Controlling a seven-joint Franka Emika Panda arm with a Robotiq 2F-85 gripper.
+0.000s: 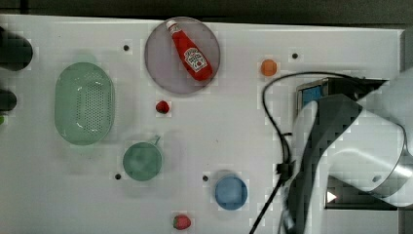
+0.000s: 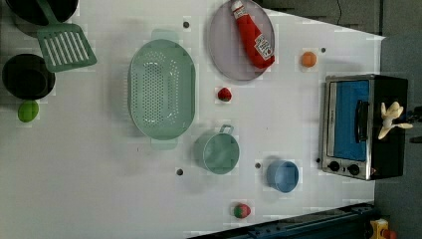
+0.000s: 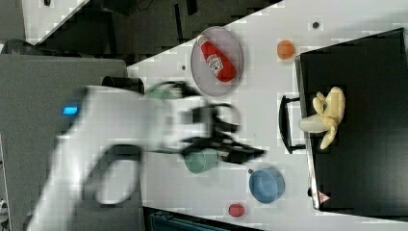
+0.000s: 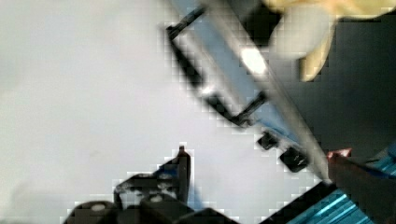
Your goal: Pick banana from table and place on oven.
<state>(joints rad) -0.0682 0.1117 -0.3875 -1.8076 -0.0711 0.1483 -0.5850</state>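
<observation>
1. At the left view's left, a green spatula (image 2: 64,45) lies near 2 dark pots, and a small green ball (image 2: 28,110) lies below them on the white table (image 2: 89,189).
2. Further right in the left view stands a pale green colander (image 2: 161,89), then a green cup (image 2: 217,152) and a grey plate (image 2: 224,55) with a ketchup bottle (image 2: 255,37) lying on it.
3. A blue bowl (image 2: 282,176) stands near the front of the oven (image 2: 366,127), and an orange ball (image 2: 308,59) lies on the table above the oven.
4. The banana (image 2: 390,119) lies on the black top of the oven, with its peel strips spread out; nothing holds it.
5. In the right view the gripper (image 3: 250,154) is blurred over the table, left of the oven handle, well apart from the banana. The pincer is released and holds nothing.
</observation>
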